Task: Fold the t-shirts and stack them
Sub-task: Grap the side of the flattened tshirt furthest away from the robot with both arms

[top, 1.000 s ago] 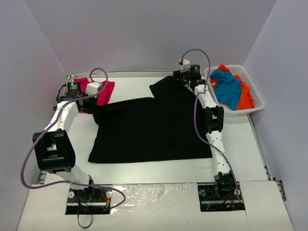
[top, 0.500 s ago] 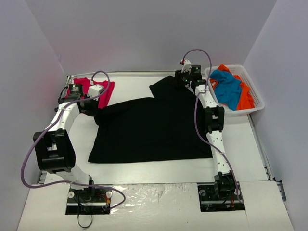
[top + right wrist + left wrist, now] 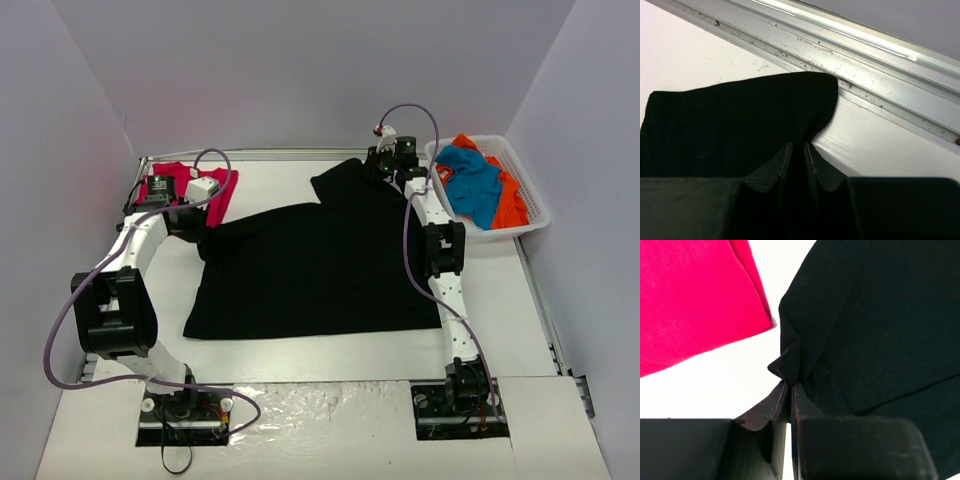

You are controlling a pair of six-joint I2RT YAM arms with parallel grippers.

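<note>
Your left gripper (image 3: 790, 386) is clamped on a bunched corner of the black shirt (image 3: 320, 270) at its far left. Your right gripper (image 3: 797, 146) stands narrow, pinching the far-right sleeve. Progress, as judged: 1 done, the red shirt (image 3: 222, 188), folded at far left. The black shirt is spread mid-table, not yet folded. The blue shirt (image 3: 475, 180) and orange shirt (image 3: 512, 205) wait crumpled in the basket (image 3: 510, 232), far right. The black shirt lies mostly smooth, puckered at the left pinch.
</note>
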